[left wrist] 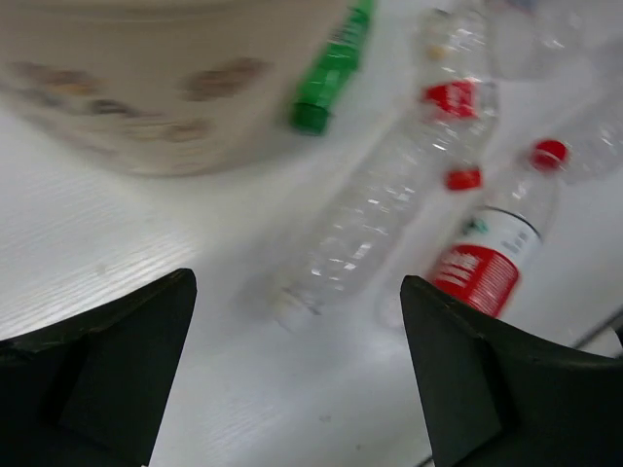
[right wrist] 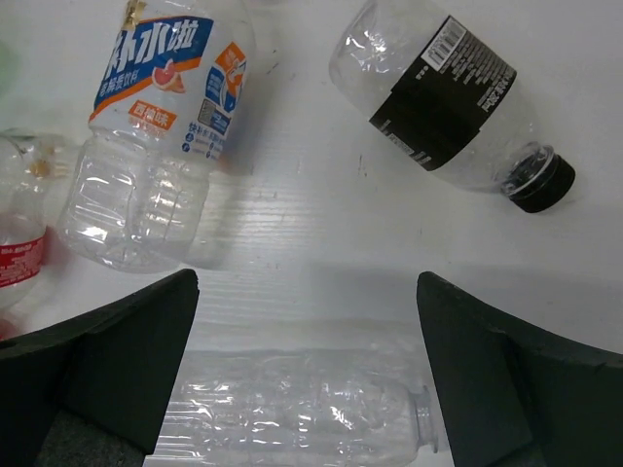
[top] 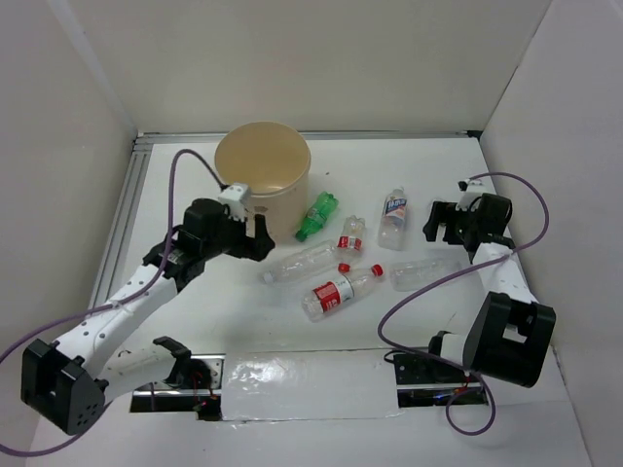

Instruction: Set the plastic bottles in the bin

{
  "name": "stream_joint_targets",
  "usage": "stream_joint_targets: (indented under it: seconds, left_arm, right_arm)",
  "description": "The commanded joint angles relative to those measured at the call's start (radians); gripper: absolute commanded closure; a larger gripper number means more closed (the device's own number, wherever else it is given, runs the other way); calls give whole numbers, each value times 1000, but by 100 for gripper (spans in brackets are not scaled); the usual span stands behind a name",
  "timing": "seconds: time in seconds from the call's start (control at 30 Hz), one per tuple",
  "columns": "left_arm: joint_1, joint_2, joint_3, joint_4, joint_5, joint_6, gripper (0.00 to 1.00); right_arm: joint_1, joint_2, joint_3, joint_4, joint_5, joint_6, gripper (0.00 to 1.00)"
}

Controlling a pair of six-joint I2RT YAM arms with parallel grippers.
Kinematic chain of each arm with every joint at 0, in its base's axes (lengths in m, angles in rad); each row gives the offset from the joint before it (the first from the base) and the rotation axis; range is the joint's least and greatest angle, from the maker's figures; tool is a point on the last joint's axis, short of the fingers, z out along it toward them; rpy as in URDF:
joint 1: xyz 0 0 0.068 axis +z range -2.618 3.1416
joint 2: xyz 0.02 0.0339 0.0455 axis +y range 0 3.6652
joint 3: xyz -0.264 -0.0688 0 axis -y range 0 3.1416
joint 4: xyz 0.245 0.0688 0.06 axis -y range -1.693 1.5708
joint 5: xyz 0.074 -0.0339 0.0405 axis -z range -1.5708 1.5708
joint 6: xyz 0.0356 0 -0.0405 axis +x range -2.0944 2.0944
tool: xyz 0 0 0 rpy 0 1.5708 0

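The tan bin (top: 263, 175) stands at the back left; its wall shows blurred in the left wrist view (left wrist: 165, 88). Several plastic bottles lie right of it: a green one (top: 316, 216) (left wrist: 331, 83), a white-blue labelled one (top: 393, 218) (right wrist: 156, 146), a clear unlabelled one (top: 300, 263) (left wrist: 365, 229), a red-labelled, red-capped one (top: 341, 290) (left wrist: 492, 258), and a clear one (top: 423, 272) (right wrist: 292, 409). My left gripper (top: 255, 233) (left wrist: 297, 311) is open and empty beside the bin, above the clear bottle's near end. My right gripper (top: 443, 224) (right wrist: 307, 292) is open and empty above the table.
A small red-labelled bottle (top: 350, 236) (left wrist: 458, 97) lies between the green and white-blue ones. A black-labelled, black-capped bottle (right wrist: 448, 92) lies past my right gripper. White walls enclose the table at the back and on both sides. Purple cables loop from both arms.
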Motion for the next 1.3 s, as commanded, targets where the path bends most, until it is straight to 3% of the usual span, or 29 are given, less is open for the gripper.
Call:
stream_joint_targets:
  seconds: [0.0, 0.23, 0.3, 0.33, 0.37, 0.4, 0.43, 0.47, 0.5, 0.53, 0.6, 0.63, 0.67, 0.87, 1.0, 1.1, 1.2, 1.23, 1.27]
  left_arm:
    - [-131, -9, 44, -33, 60, 93, 1]
    - [-312, 93, 83, -33, -69, 126, 1]
    - [-339, 136, 111, -33, -93, 126, 1]
    - [-361, 151, 111, -33, -105, 136, 2]
    - [-371, 166, 128, -33, -114, 136, 10]
    - [-371, 185, 139, -33, -125, 145, 20]
    - [-384, 227, 166, -45, -134, 145, 33]
    - [-403, 248, 178, -56, -160, 145, 46]
    - [-403, 269, 197, -56, -171, 154, 62]
    - [-421, 290, 197, -56, -183, 165, 62]
    - [-440, 349, 208, -44, -214, 177, 45]
    - [-455, 369, 208, -44, -214, 191, 21]
    - [-455, 389, 208, -30, -227, 191, 16]
    - [-464, 554, 237, 25, -241, 247, 4]
    - [-455, 675, 274, 48, -300, 270, 4]
    - [-455, 751, 301, 57, -317, 283, 11]
    - [-444, 763, 311, 57, -280, 292, 45]
    - [-444, 763, 311, 57, -271, 292, 57]
    - [-444, 743, 320, 47, -257, 292, 68]
  right_arm:
    - [-11, -3, 34, -24, -59, -25, 0]
    - [-21, -54, 25, -58, -198, -150, 0]
    - [-21, -66, 25, -90, -255, -221, 6]
    - [-21, -66, 25, -125, -313, -253, 16]
    - [-21, -66, 25, -137, -330, -287, 55]
    - [-21, -66, 34, -138, -330, -287, 77]
    - [-12, -66, 34, -138, -319, -287, 91]
    - [-11, -55, 34, -138, -300, -287, 95]
    - [-11, -55, 34, -138, -290, -276, 79]
    - [-11, -45, 34, -138, -290, -276, 55]
    - [-11, -22, 34, -162, -290, -276, 0]
    - [-11, -22, 45, -179, -290, -288, 0]
    - [-11, -8, 45, -188, -304, -289, 0]
    - [-11, 12, 54, -197, -332, -309, 0]
    - [-11, 12, 54, -208, -341, -328, 0]
    - [-11, 3, 54, -234, -352, -371, 0]
    - [-11, -18, 54, -289, -407, -477, 4]
    - [-11, -28, 54, -337, -442, -518, 10]
    - [-11, -28, 54, -369, -465, -628, 29]
